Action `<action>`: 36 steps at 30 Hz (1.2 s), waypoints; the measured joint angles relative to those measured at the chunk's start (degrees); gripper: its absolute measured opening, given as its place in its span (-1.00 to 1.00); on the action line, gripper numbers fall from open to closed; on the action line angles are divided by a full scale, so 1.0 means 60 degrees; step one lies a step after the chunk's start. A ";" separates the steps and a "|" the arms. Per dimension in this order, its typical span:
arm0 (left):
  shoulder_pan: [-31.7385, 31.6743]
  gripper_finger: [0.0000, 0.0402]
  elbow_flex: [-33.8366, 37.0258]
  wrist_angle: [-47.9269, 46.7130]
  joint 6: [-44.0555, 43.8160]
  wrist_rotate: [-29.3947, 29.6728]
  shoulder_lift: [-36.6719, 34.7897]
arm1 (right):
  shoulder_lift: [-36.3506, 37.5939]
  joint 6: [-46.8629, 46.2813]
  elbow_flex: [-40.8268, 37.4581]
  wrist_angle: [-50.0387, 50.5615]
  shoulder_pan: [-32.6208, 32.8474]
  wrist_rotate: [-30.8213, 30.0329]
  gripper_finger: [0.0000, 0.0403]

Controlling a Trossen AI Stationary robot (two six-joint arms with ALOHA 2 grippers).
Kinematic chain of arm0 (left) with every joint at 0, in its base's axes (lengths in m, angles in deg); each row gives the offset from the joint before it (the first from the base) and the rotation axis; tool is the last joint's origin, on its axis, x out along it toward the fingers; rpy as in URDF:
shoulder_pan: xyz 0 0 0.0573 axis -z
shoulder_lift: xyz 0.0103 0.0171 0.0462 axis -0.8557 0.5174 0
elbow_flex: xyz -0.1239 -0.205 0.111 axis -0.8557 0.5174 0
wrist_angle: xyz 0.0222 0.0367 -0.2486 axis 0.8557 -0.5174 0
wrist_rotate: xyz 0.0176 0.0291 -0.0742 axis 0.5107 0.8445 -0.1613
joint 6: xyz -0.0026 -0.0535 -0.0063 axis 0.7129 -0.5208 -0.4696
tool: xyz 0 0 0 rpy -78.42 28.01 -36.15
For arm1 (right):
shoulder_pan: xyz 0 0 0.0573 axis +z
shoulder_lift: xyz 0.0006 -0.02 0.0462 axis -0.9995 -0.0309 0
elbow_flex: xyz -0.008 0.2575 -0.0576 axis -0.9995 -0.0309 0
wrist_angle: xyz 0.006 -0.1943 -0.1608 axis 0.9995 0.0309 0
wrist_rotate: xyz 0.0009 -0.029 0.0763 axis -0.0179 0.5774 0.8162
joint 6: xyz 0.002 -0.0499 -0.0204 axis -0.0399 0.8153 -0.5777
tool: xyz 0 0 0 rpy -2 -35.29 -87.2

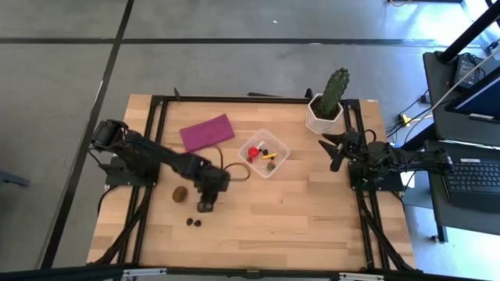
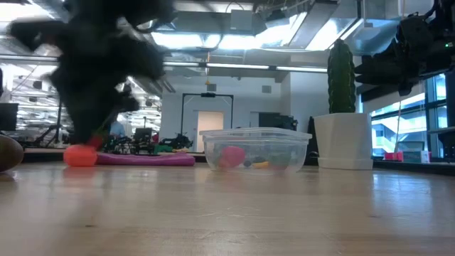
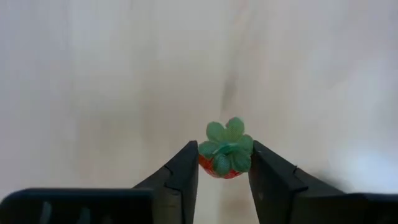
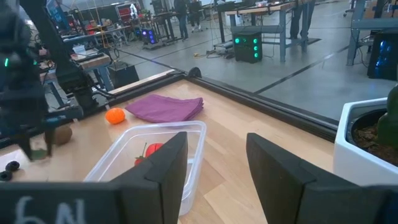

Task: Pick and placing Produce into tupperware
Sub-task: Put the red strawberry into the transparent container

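**Strawberry pinched, box waiting**

Strawberry [image 3: 222, 163] sits between the left gripper's [image 3: 224, 171] two fingers in the left wrist view, green leaf cap facing the camera, red body touching both pads. The jaws stand narrow, closed on it. It looks like a tiny hard plastic toy: light, stiff, smooth, so likely to slip or pop out if squeezed off-centre. The red body's flanks, below the leaf cap, look like the best place to hold.

High view: the left gripper [image 1: 205, 204] is low over the table, well apart from the clear box [image 1: 282, 151], which already holds a few pieces. A kiwi [image 1: 180, 193] lies just beside the arm, and two dark berries [image 1: 194, 222] lie nearer the table's front edge. The right gripper [image 1: 334, 149] waits beside the cactus pot [image 1: 318, 117], fingers apart and empty.

Low view: an orange ball [image 2: 80, 156] rests by the purple cloth [image 2: 146, 159]; the box [image 2: 256, 149] stands mid-table.

Right wrist view: box [image 4: 115, 163], ball [image 4: 115, 116] and cloth [image 4: 166, 106] show beyond the spread fingers.
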 joint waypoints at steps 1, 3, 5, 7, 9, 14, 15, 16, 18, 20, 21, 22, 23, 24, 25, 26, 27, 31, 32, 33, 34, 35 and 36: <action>-0.0218 -0.46 -0.0246 0.0107 0.0027 -0.0444 0.0000 | -0.0002 0.0003 0.0000 -0.0003 -0.0003 0.0000 -0.16; -0.0631 -0.46 -0.0738 0.0360 0.0066 -0.1007 -0.0004 | 0.0000 0.0003 0.0000 -0.0051 0.0000 0.0000 -0.16; -0.1005 -0.44 -0.1231 0.0814 0.0255 -0.1331 -0.0004 | -0.0001 0.0003 0.0000 -0.0068 -0.0001 0.0000 -0.16; -0.1375 -0.42 -0.1731 0.1390 0.0760 -0.1614 -0.0012 | -0.0001 -0.0001 0.0000 -0.0125 -0.0002 0.0000 -0.16; -0.1738 -0.43 -0.2153 0.2053 0.1278 -0.1535 -0.0026 | -0.0004 -0.0001 0.0000 -0.0127 -0.0003 0.0000 -0.16; -0.2473 -0.46 -0.3084 0.3218 0.2763 0.0533 -0.0026 | -0.0004 -0.0001 0.0002 -0.0127 -0.0002 0.0000 -0.16; -0.2583 -0.46 -0.3231 0.3332 0.3074 0.1054 -0.0029 | -0.0004 -0.0001 0.0000 -0.0127 0.0000 0.0000 -0.16; -0.2690 -0.46 -0.3340 0.3473 0.3382 0.1517 -0.0029 | -0.0004 -0.0001 0.0000 -0.0127 0.0000 0.0000 -0.16; -0.2878 -0.43 -0.3417 0.3893 0.3826 0.2131 -0.0029 | -0.0004 -0.0001 0.0004 -0.0127 0.0001 0.0000 -0.16; -0.3035 -0.41 -0.3417 0.4254 0.4056 0.2478 -0.0029 | -0.0004 0.0002 0.0001 -0.0123 -0.0001 0.0000 -0.16; -0.3102 -0.42 -0.3418 0.4404 0.4076 0.2661 -0.0029 | -0.0004 0.0006 0.0000 -0.0123 -0.0001 0.0000 -0.16; -0.3159 -0.43 -0.3421 0.4492 0.4081 0.2829 -0.0016 | -0.0004 0.0009 0.0000 -0.0123 -0.0003 0.0000 -0.16; -0.3229 -0.44 -0.3437 0.4599 0.4087 0.2979 0.0096 | -0.0004 0.0006 0.0000 -0.0123 0.0001 0.0000 -0.16; -0.3305 -0.46 -0.3453 0.4664 0.4087 0.3061 0.0203 | -0.0004 0.0006 0.0000 -0.0123 -0.0003 0.0000 -0.16; -0.3389 -0.47 -0.3428 0.4509 0.4078 0.3102 0.0302 | -0.0004 0.0004 0.0000 -0.0123 0.0001 0.0002 -0.16; -0.3454 -0.47 -0.3413 0.4434 0.4028 0.3123 0.0491 | -0.0004 0.0003 0.0000 -0.0123 -0.0003 0.0000 -0.16; -0.3511 -0.47 -0.3419 0.4567 0.4012 0.3123 0.0696 | -0.0004 0.0003 0.0000 -0.0110 -0.0003 -0.0001 -0.16; -0.3582 -0.44 -0.3423 0.4561 0.3825 0.3064 0.1606 | -0.0005 -0.0034 0.0004 -0.0132 -0.0003 0.0004 -0.16; -0.3582 -0.42 -0.3421 0.4508 0.3813 0.3043 0.1857 | -0.0007 -0.0030 0.0004 -0.0148 -0.0002 0.0000 -0.16; -0.3581 -0.41 -0.3421 0.4509 0.3810 0.3024 0.2108 | -0.0007 -0.0032 0.0004 -0.0167 -0.0003 0.0000 -0.16; -0.3579 -0.41 -0.3421 0.4482 0.3791 0.3014 0.2314 | -0.0007 -0.0044 0.0004 -0.0163 -0.0003 0.0004 -0.16; -0.3579 -0.41 -0.3421 0.4444 0.3742 0.3014 0.2511 | -0.0007 -0.0042 0.0004 -0.0169 0.0000 0.0004 -0.16; -0.3582 -0.42 -0.3421 0.4470 0.3651 0.3010 0.2723 | -0.0007 -0.0041 0.0004 -0.0172 -0.0003 0.0001 -0.16</action>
